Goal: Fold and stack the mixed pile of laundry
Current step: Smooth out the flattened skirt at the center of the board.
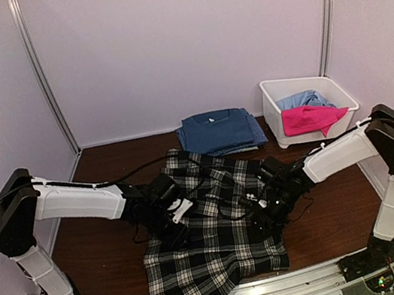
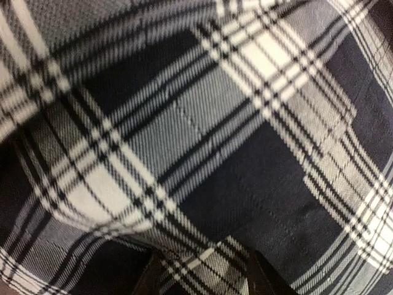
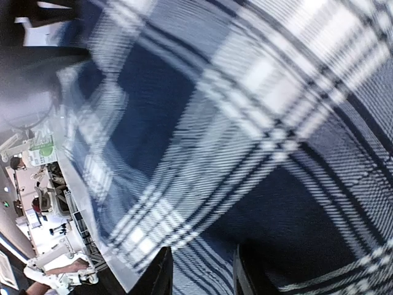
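The black-and-white plaid shirt lies spread across the middle of the table, its lower edge hanging over the near rail. My left gripper sits on the shirt's left part. In the left wrist view a fold of plaid shirt lies under the open left gripper. My right gripper is at the shirt's right part. In the right wrist view the plaid shirt runs between the dark fingers of the right gripper. A folded dark blue T-shirt lies at the back.
A white plastic bin stands at the back right and holds a bright pink piece and a pale blue piece. Brown tabletop shows on both sides of the shirt. Pale walls enclose the table on three sides.
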Controlling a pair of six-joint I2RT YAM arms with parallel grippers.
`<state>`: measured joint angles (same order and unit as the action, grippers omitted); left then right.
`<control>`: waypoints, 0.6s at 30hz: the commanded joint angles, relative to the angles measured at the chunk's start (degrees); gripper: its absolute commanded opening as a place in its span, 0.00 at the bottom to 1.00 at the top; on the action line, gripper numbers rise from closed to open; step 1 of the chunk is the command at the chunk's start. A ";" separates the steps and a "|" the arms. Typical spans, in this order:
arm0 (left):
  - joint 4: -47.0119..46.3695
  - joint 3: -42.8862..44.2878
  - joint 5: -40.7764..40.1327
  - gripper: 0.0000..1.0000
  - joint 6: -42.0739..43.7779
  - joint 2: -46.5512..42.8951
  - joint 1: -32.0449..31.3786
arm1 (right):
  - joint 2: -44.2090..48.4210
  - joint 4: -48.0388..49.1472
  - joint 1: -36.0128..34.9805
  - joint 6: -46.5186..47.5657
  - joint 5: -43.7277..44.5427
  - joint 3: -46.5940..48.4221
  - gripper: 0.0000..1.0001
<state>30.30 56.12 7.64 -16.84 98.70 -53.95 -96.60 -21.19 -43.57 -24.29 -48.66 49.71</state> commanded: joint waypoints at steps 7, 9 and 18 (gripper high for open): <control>-1.69 11.56 -1.86 0.47 0.55 14.34 10.08 | -16.55 -0.98 12.26 2.59 5.81 9.33 0.35; -0.67 16.45 -2.28 0.47 1.43 16.68 13.55 | -18.11 -3.03 14.04 3.81 6.41 14.42 0.36; 2.43 13.99 4.58 0.63 1.23 -0.70 14.29 | 4.25 -11.57 14.66 3.82 6.87 16.98 0.55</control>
<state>30.65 76.60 8.88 -14.90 110.54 -36.80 -106.85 -27.99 -28.40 -20.80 -44.60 69.89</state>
